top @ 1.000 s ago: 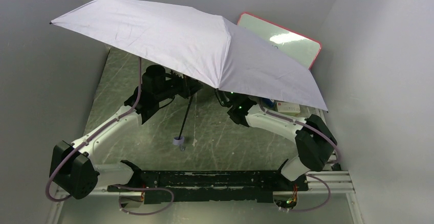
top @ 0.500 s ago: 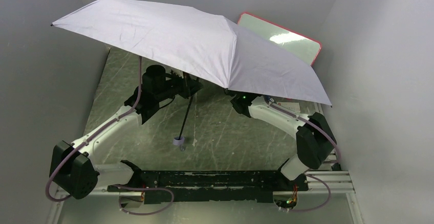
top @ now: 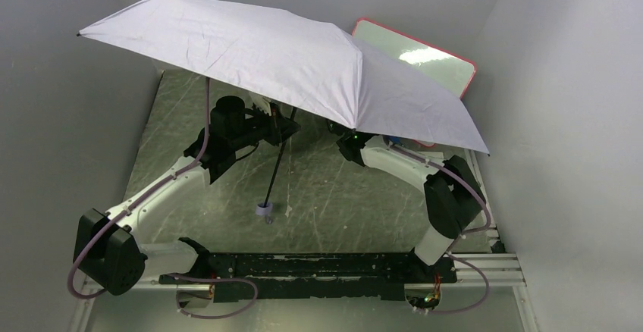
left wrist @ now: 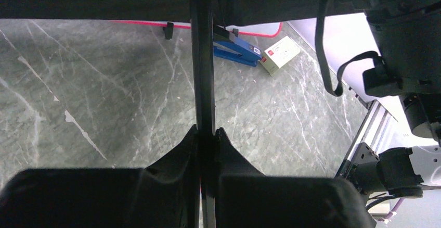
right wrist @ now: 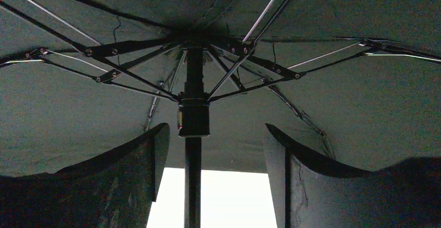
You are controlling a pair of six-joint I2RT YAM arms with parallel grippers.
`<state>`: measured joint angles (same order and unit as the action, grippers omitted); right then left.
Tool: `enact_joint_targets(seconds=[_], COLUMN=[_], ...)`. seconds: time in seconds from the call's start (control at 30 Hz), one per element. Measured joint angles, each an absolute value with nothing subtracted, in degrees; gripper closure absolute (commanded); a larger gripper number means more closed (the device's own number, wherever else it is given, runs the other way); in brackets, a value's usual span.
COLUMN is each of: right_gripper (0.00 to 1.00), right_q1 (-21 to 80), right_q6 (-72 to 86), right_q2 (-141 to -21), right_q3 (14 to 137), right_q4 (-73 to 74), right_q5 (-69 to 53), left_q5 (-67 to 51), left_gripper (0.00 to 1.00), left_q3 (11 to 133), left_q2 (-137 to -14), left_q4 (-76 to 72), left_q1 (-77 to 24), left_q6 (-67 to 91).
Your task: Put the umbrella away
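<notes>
left arm (top: 161, 186) and right arm (top: 402, 167): white link shells, black joint housings. pale mauve cable (top: 207, 112) looped along each, behind the jaws. green lamp (top: 357, 138) lit just behind the right jaws. right gripper (right wrist: 216, 128) fingers (right wrist: 140, 168): matte black, broad, curved inner edges.

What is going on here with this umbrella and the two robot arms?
The umbrella stands fully open above the table. The left arm holds its black shaft, with the jaws shut on it. The right arm reaches up underneath. Its jaws are open on either side of the shaft, just below the runner, and are not gripping it. The umbrella has not been folded yet.
</notes>
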<state>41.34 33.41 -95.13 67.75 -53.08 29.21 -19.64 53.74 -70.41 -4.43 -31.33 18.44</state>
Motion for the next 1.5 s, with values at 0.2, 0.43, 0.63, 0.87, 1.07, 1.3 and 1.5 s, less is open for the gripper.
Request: enact_joint_targets(seconds=[0.2,0.43,0.63,0.87,1.07,1.3,1.5], right_gripper=[0.31,0.42,0.45,0.71,1.00,1.00,1.00], right_q1=[41.12,41.01,40.86,40.47,40.56,40.18,41.15], right_q6=[34.09,34.52,35.11,36.10,36.67,36.99,38.28], right_q2=[-97.23,-98.35,-99.11,-99.55,-100.22,-99.81,-96.99], right_q3=[69.63,71.88,72.66,73.30,73.84,72.38,65.93], right_q4=[-55.35,-56.73,-56.66,-55.90,-54.61,-54.89,-57.06], right_q5=[29.41,29.89,29.91,28.95,27.44,26.13,25.06], left_q5=[-19.62,-19.62,-19.25,-18.70,-17.10,-16.93,-17.28], left_gripper=[0.95,0.95,0.95,0.95,0.95,0.95,0.95], left_q3=[53.74,53.74,53.74,53.74,54.13,54.13,54.13], left_q2=[-70.41,-70.41,-70.41,-70.41,-70.41,-70.46,-70.52], left_q4=[-4.43,-4.43,-4.45,-4.64,-5.69,-5.28,-3.25], left_q1=[-31.33,-31.33,-31.31,-31.22,-30.63,-30.63,-31.03], left_q6=[18.44,18.44,18.46,18.68,18.92,18.87,18.04])
